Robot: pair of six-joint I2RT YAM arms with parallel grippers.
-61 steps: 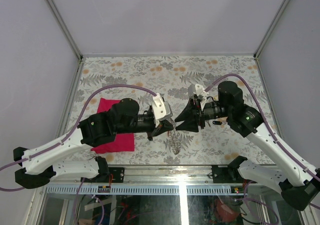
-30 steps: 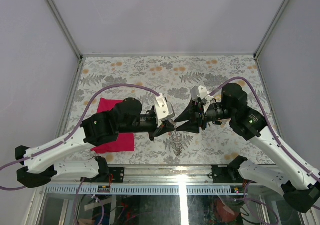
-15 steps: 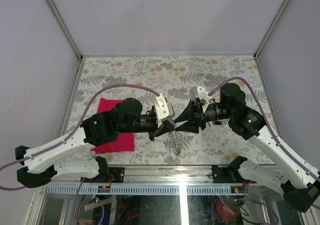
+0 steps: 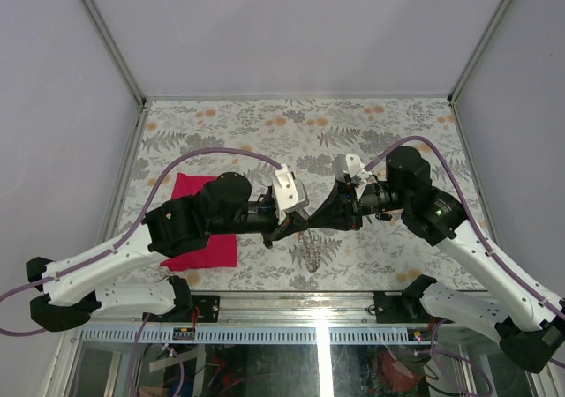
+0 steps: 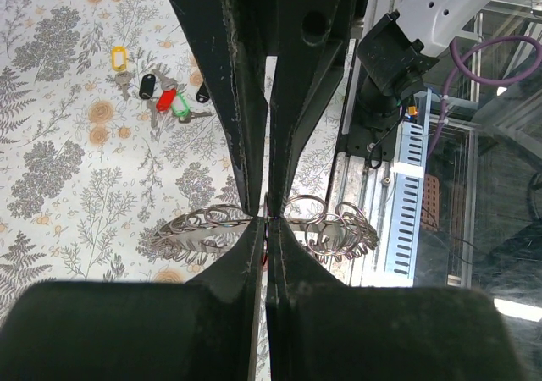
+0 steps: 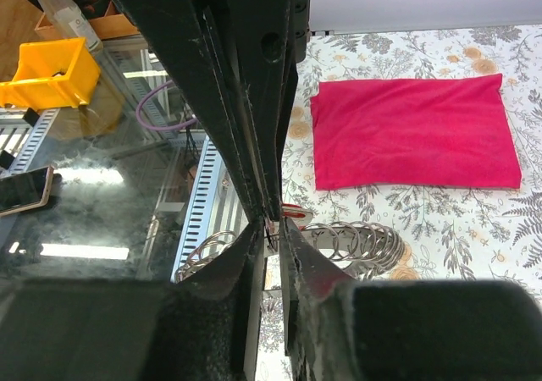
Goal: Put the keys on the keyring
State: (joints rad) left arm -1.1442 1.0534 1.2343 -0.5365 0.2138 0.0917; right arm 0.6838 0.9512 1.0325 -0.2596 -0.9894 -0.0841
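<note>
Left gripper first: it's clamped right down, and the thin wire of the keyring runs straight through its tips, so that one has the ring pinched. The keyring is up off the surface, a floppy silvery run of wire loops sagging out to both sides of the pinch.

Right gripper comes in nose to nose with the left one, tips practically touching at the same spot on the ring. Its jaws are nearly together with just a sliver of a gap showing. I honestly can't tell from either wrist camera whether it's biting the wire or just sitting around it. There's a tiny red bit right at the meeting point, too small for me to say what it is.

From overhead, both grippers meet over the near middle of the floral surface, with the keyring dangling just below them. The keys lie in a little cluster on the surface, well apart from the ring. I can make out a yellow tag, a red head, a green one and a couple of black ones.

The magenta cloth lies flat on the surface on the left arm's side, partly under that arm in the top view. Past the near edge there's a yellow bin.
</note>
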